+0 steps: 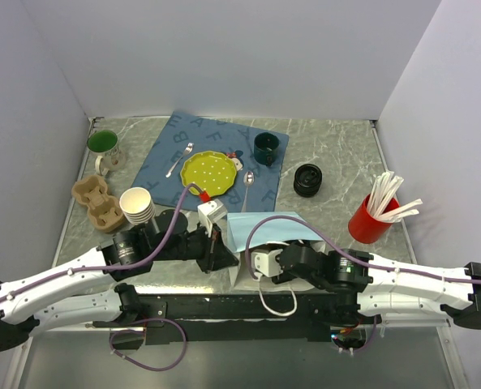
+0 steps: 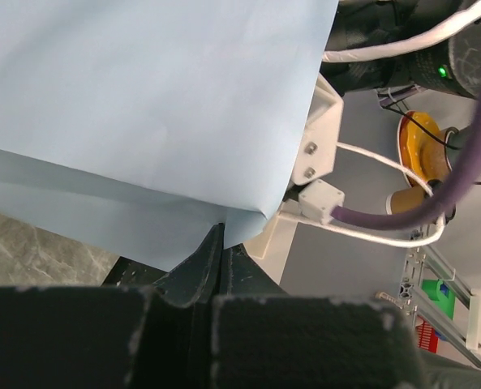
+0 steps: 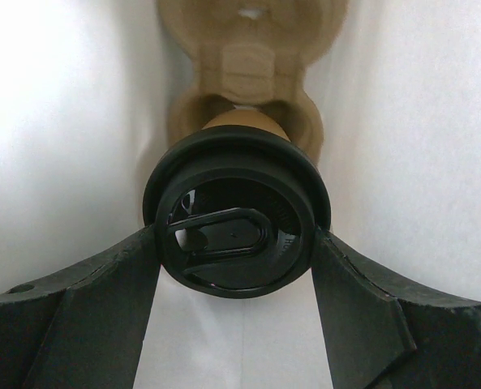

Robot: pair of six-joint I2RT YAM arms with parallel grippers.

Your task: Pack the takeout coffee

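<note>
The takeout coffee, a brown paper cup with a black lid, sits in a brown pulp carrier inside a light-blue paper bag with white inner walls. My right gripper is shut on the coffee, with its fingers against both sides of the lid. In the top view its fingers and the cup are hidden in the bag. My left gripper is shut on the bag's edge. In the top view it is at the bag's left side.
On the table's left are a second pulp carrier, a stack of lidless white cups and a green mug. A yellow plate lies on a blue placemat. Farther right are a dark cup, black lids and a red cup of stirrers.
</note>
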